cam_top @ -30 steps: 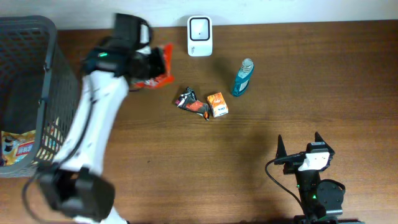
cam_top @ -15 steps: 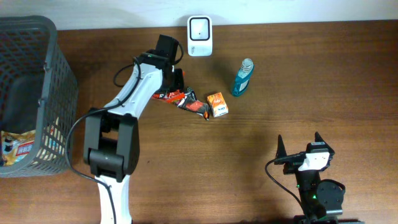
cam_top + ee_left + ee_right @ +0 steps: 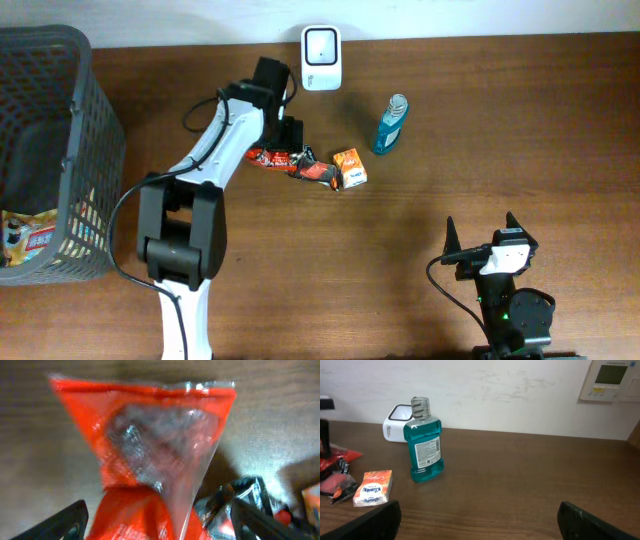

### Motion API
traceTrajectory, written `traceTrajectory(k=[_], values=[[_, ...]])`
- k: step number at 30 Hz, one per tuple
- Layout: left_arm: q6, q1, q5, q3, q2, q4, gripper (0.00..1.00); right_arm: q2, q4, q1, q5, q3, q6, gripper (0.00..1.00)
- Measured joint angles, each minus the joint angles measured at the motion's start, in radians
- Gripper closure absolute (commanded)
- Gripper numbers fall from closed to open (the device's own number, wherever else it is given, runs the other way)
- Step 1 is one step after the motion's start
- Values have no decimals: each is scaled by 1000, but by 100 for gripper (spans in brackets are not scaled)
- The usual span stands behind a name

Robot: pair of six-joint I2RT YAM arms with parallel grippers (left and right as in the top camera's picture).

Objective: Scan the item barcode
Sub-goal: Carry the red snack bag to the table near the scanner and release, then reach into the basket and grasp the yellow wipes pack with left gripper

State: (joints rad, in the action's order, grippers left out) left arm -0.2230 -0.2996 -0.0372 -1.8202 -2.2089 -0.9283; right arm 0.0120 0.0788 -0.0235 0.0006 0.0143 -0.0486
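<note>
Red plastic snack packet [image 3: 266,156], overhead view: lies on the brown wooden bench [image 3: 420,300] in the upper middle of the frame. Its long axis runs left to right, dipping slightly toward the right. Its right end meets a dark crumpled wrapper [image 3: 308,170]; whether they touch or overlap I cannot tell. A small orange carton [image 3: 350,168] sits just beside that. The left hand [image 3: 285,140] hangs over the packet's upper edge. The white box-shaped scanner [image 3: 321,45] stands at the top edge of the frame, up and to the right of the packet, near it. The right hand [image 3: 481,232] sits at lower right, well apart from all items, so the left arm is plainly the nearer one.

Left wrist view: the packet [image 3: 150,445] fills the frame, clear window panel up, sealed edge toward the top. The left hand [image 3: 157,512] has its fingers spread to both lower corners. The packet lies between them unpinched, so the hand grips nothing. No barcode is legible on this face and the picture is blurred.

Right wrist view: the right hand [image 3: 480,520] has its fingers wide apart at the lower corners with nothing between them. The packet [image 3: 340,455] shows as a red sliver at the left edge. The scanner [image 3: 397,422] stands behind a teal mouthwash bottle [image 3: 426,445].

Judgement: the move turns on opening to release the packet, then leaving it on the bench.
</note>
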Motion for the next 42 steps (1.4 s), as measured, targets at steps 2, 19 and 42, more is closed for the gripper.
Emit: traceTrajectory(k=[2, 19, 42], values=[[0, 8, -5, -71, 0, -58, 12, 0, 0, 0, 0, 0, -1, 2], [6, 336, -230, -657, 350, -263, 1, 0, 0, 0, 0, 0, 0, 2], [-340, 919, -175, -101, 170, -273, 1, 0, 0, 0, 0, 0, -1, 2]])
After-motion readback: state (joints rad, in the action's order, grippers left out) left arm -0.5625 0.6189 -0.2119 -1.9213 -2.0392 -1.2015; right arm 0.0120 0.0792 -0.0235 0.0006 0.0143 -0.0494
